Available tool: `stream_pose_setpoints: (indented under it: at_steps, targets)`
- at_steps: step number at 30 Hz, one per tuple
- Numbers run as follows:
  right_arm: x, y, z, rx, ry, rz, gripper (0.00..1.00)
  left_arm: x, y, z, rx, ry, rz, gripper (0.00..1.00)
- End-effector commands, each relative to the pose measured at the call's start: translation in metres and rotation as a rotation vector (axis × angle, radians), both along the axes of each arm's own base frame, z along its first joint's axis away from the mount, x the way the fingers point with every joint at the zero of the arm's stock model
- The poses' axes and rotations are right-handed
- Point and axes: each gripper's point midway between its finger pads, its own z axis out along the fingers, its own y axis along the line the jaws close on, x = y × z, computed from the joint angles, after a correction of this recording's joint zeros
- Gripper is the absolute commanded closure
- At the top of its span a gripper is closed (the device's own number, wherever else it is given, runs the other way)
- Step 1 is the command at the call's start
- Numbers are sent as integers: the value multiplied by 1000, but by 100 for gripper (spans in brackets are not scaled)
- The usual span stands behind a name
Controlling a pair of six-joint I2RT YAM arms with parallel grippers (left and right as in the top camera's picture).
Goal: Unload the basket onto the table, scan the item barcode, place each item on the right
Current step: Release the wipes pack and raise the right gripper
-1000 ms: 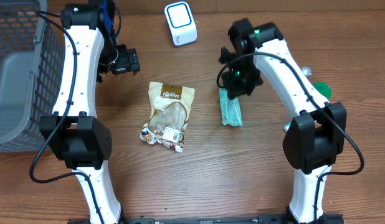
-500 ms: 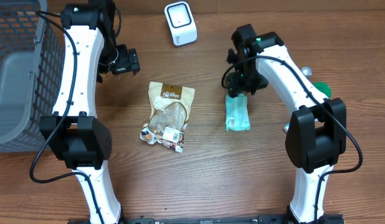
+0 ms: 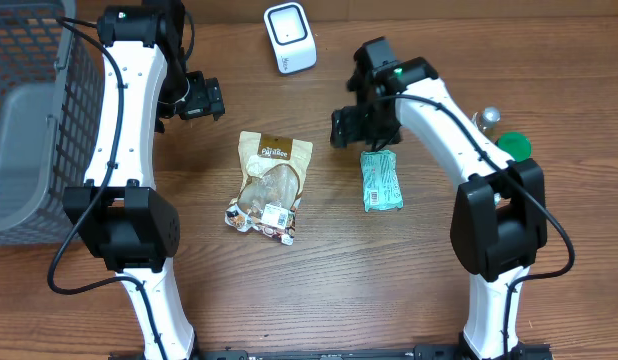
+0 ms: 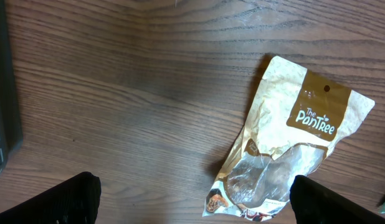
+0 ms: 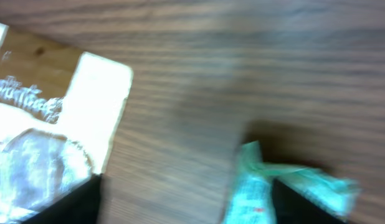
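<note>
Nearest: snack pouch (image 3: 274, 180) flat in the middle of the table (image 3: 319, 290), printed header at its 12 o'clock end. The white label (image 3: 274, 212) at its 6 o'clock end may be the barcode, too small to confirm. At the pouch's 3 o'clock, apart from it: green packet (image 3: 382, 181), also flat. Both look like light, soft, crinkly film, so they'll likely flop and slide. I'd pinch a sealed edge, clear of the label. Next out, right gripper (image 3: 352, 127) at the packet's 11 o'clock, fingers apart, empty. Then left gripper (image 3: 201, 97) at the pouch's 11 o'clock, fingers spread wide, empty. Farthest: scanner (image 3: 289, 38) at the table's 12 o'clock.
</note>
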Motion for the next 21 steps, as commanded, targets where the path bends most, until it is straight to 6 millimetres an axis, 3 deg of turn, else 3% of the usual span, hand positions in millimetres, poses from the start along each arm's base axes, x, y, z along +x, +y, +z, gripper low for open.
stream_pose_setpoints:
  at_steps: [1,3,5,12,21]
  targets:
    - [-19,20,-4,67,68,18,78,1,2,9,12,-26,-11,1]
    - [-27,22,-11,60,86,29,90,1,2,9,12,-27,-12,0]
    - [-31,22,-19,47,94,28,92,1,2,9,12,-27,-11,0]
    - [-39,-16,-53,-161,111,-92,92,1,2,9,12,-27,-12,0]
    - [-48,-82,-72,-469,85,-125,83,1,2,9,12,-26,-11,1]
